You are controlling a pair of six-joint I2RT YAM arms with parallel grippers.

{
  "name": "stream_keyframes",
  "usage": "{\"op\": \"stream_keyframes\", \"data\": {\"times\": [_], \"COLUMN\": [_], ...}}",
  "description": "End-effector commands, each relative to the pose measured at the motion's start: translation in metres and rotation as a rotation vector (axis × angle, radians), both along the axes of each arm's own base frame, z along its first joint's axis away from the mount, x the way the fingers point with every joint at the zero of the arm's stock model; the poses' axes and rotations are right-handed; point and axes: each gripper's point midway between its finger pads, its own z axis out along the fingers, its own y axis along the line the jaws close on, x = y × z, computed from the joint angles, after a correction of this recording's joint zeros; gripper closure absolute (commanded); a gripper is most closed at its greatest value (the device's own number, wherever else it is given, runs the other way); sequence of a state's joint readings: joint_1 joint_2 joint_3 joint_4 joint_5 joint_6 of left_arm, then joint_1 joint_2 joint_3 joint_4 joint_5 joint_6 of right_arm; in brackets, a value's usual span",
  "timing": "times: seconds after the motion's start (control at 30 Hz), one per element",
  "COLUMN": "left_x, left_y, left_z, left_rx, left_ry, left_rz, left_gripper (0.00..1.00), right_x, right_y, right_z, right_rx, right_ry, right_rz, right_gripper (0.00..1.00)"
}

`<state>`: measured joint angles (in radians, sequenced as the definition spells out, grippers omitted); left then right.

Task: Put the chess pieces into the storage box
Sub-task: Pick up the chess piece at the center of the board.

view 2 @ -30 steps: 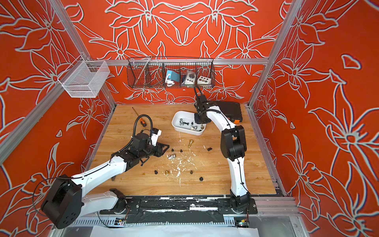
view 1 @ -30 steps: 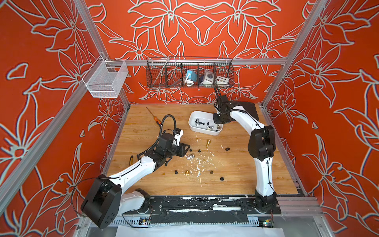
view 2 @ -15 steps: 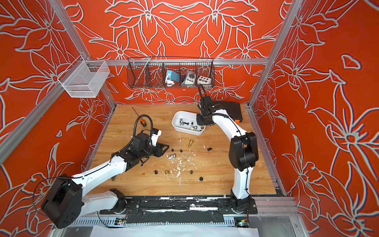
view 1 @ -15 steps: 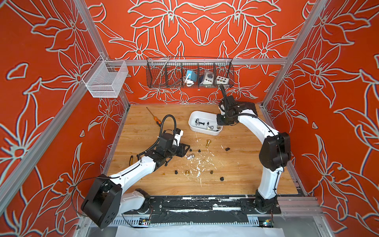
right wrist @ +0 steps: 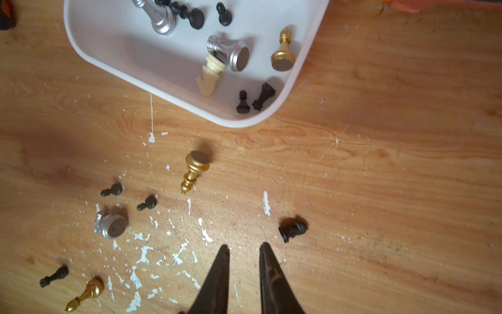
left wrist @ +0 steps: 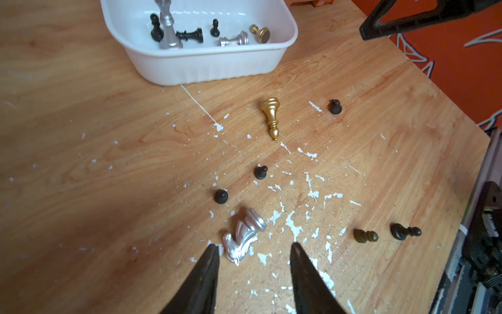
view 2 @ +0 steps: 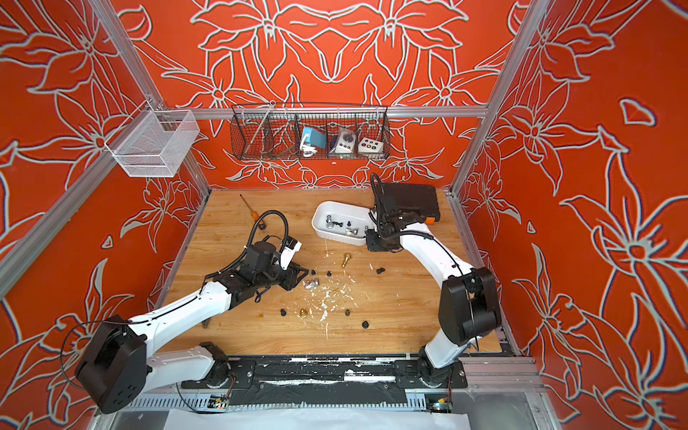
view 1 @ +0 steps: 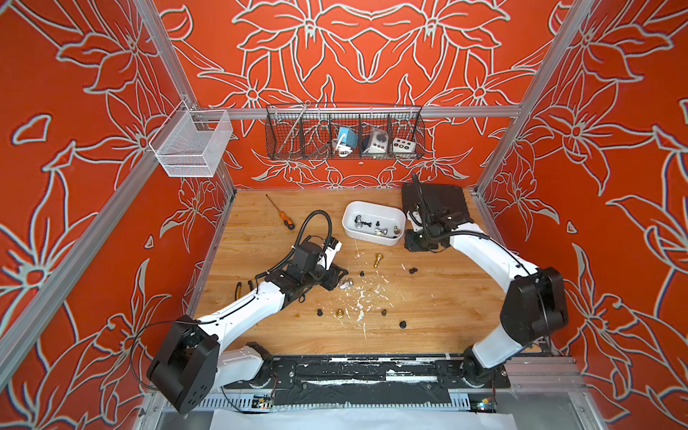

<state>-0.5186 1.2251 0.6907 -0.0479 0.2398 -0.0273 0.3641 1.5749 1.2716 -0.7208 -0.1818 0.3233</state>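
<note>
Pawns are lying nearest the robot's base. Reading the worktop (view 1: pixel 446 309) in both top views as a clock with 12 at the back wall, a black pawn (view 1: pixel 402 324) is sitting at 5 o'clock. A second black pawn (view 1: pixel 384 312) is sitting just beyond it. A small gold piece (view 1: pixel 339 313) and a third black pawn (view 1: pixel 319 312) are sitting side by side at 6 to 7 o'clock, near white paint flecks (view 1: pixel 360 301).

Near the centre the left claw (left wrist: pixel 254 246) is hanging low, its fingers spread and gripping nothing. A silver knight (left wrist: pixel 244 236) is lying on its side just ahead of the tips; whether it is touching one I cannot tell. Just past it an upright pawn (left wrist: pixel 220 196) and a neighbour pawn (left wrist: pixel 260 172) are standing. Farther toward 12 a gold bishop (view 1: pixel 378 259) is lying toppled, and a black piece (view 1: pixel 412 270) is lying at 3 o'clock.

The storage box (view 1: pixel 366 237) is sitting at 12 to 1 o'clock. It is holding an upright silver king (left wrist: pixel 167 30), a toppled silver rook (right wrist: pixel 228 53), a cream piece (right wrist: pixel 209 76), a gold pawn (right wrist: pixel 284 51) and several small black pieces. Just beside the box, at its 3 o'clock, the right claw (right wrist: pixel 244 244) is hovering, its fingers drawn almost together, a thin gap showing, empty.

A black toolcase (view 1: pixel 433 199) is sitting at 1 o'clock by the back wall, and an orange-handled screwdriver (view 1: pixel 281 214) is lying at 11.
</note>
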Motion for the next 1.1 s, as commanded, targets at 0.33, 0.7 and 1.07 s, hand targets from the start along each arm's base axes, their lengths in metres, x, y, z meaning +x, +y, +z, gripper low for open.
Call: {"op": "stream_keyframes", "data": {"times": [0.33, 0.7, 1.07], "left_x": [-0.010, -0.011, -0.008], "left_y": [-0.014, -0.023, -0.026], "left_z": [-0.042, -0.071, -0.094], "left_rx": [0.291, 0.391, 0.484], "left_ry": [0.008, 0.049, 0.090], "left_rz": [-0.182, -0.209, -0.209], "left_gripper": [0.55, 0.56, 0.57], "right_x": [-0.044, -0.050, -0.051], "right_y": [-0.025, -0.031, -0.034], "right_z": [-0.010, -0.018, -0.019], "right_rx": [-0.022, -0.010, -0.009], "right_ry": [-0.003, 0.011, 0.014], "right_rz": [-0.023, -0.049, -0.059], "right_gripper": [0.75, 0.75, 0.75]}}
